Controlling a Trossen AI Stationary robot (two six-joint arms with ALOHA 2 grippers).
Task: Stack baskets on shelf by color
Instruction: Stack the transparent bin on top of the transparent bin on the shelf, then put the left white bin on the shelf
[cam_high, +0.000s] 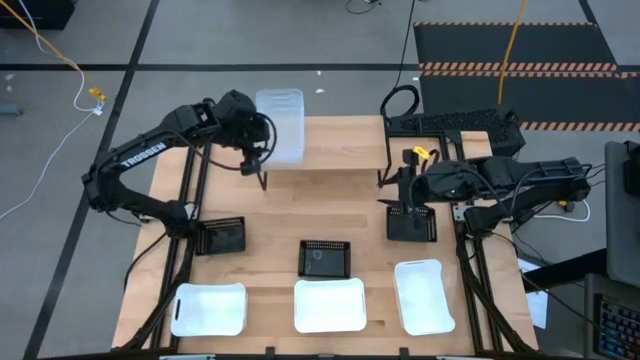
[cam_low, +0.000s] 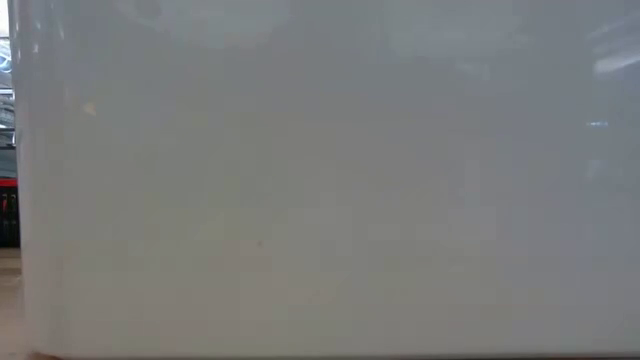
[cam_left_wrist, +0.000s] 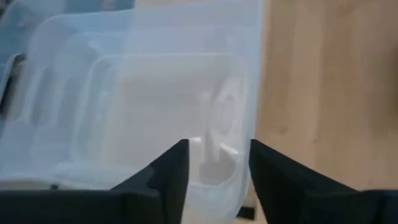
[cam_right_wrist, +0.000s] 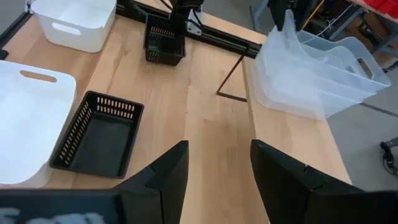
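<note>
A nested stack of clear baskets (cam_high: 281, 122) (cam_right_wrist: 317, 71) sits on the left end of the shelf (cam_high: 330, 155), overhanging its far edge. My left gripper (cam_high: 258, 145) (cam_left_wrist: 219, 177) is open at the stack's near end, one finger on each side of the clear end wall (cam_left_wrist: 217, 155); I cannot tell whether it touches. My right gripper (cam_high: 408, 200) (cam_right_wrist: 219, 180) is open and hovers above the right black basket (cam_high: 411, 224). Two more black baskets (cam_high: 222, 237) (cam_high: 325, 258) and three white baskets (cam_high: 208, 308) (cam_high: 330, 305) (cam_high: 424, 295) rest on the table.
A white basket wall (cam_low: 320, 180) fills the low view. The shelf's thin black legs (cam_high: 262, 180) (cam_high: 385, 185) stand on the table. Bare wood lies under the shelf and between the black baskets. A black frame with cables (cam_high: 455, 125) sits at the far right.
</note>
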